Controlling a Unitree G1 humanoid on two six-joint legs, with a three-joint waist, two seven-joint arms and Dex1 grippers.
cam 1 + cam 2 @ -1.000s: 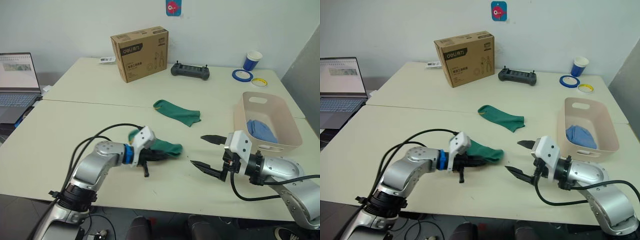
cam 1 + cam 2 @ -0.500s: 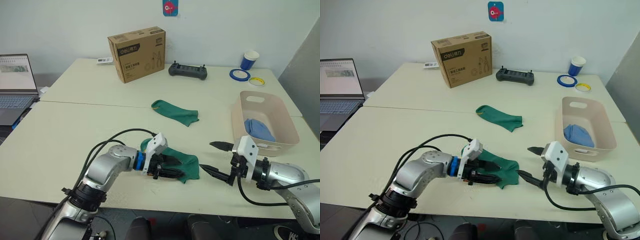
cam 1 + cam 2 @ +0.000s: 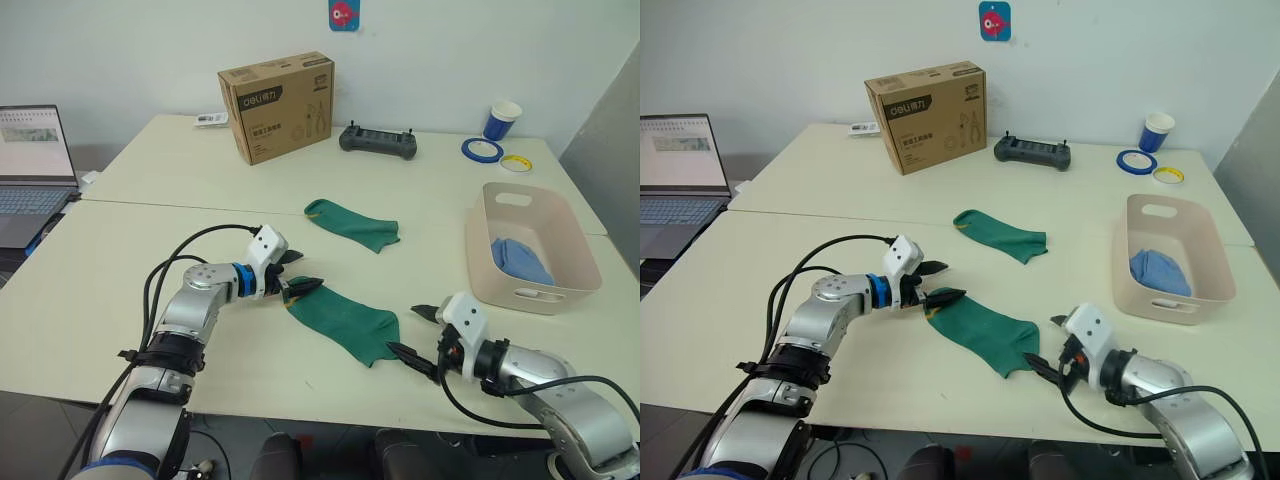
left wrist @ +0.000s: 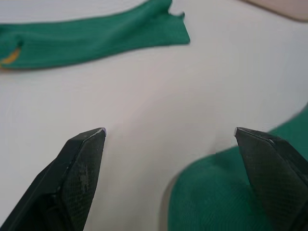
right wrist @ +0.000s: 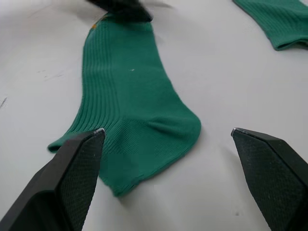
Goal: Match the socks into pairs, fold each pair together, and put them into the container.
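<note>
Both wide open: left hand (image 3: 297,274) at green sock (image 3: 345,320) toe, right hand (image 3: 410,333) empty.

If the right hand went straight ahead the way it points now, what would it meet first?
Most likely the near green sock. The right hand is open and points at that sock's cuff end, lying flat on the table just ahead of its fingertips. Whether the fingers would pass over the cloth is hard to judge.

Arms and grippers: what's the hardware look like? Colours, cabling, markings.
Both arms are silver-grey metal with rounded joint housings. The left arm has a blue ring at the wrist and loose black cables looping along it. The right arm trails a black cable too. Each wrist carries a white block. The left gripper and right gripper each have two black pointed fingers, finely textured.
</note>
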